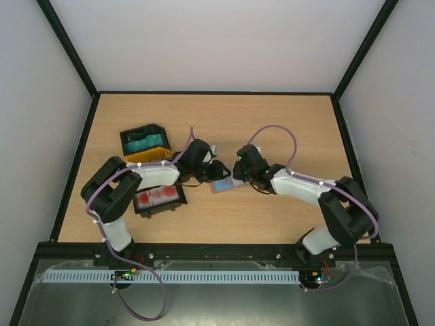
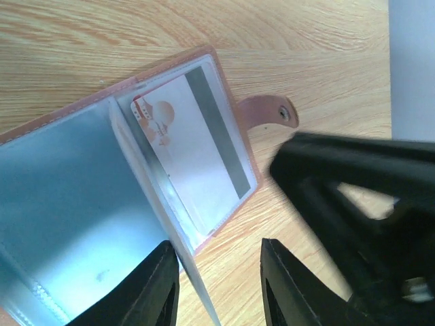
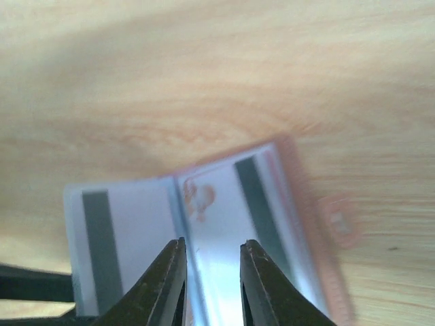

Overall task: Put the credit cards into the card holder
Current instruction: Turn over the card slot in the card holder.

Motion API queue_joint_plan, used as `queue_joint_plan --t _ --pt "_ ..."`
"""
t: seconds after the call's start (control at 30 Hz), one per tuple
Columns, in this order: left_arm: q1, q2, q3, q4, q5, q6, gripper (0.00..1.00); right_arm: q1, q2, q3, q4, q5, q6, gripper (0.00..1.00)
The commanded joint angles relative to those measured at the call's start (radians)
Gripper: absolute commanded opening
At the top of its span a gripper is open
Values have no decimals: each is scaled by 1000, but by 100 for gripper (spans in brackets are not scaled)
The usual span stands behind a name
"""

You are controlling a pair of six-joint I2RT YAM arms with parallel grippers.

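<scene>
The card holder (image 1: 223,185) lies open on the wood between both grippers, its brown edge and snap strap (image 2: 266,113) showing. A white credit card (image 2: 197,149) with a red mark and grey stripe sits inside a clear sleeve. Another pale striped card (image 3: 112,244) shows in the leaf to its left. My left gripper (image 2: 221,285) stands open at the holder's near edge, with a raised clear leaf leaning against its left finger. Just above the sleeved card (image 3: 224,204), my right gripper (image 3: 212,272) has its jaws a little apart with nothing between them.
A black tray (image 1: 144,139) with teal cards and a yellow tray (image 1: 151,155) stand behind the left arm. Another black tray (image 1: 160,199) with red cards lies beside the left forearm. The right arm's dark wrist (image 2: 353,204) fills the right side of the left wrist view.
</scene>
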Motion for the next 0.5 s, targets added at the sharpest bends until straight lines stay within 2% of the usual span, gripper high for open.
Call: queue_joint_plan --t 0.0,0.33,0.47 --pt "-11 41 41 33 6 36 36 -47 -86 -39 -21 173 73 22" --pt "-47 157 179 20 43 73 47 -104 -216 -104 -36 251 116 29" --pt "-38 164 233 -53 11 83 52 -109 -225 -96 -41 237 105 34"
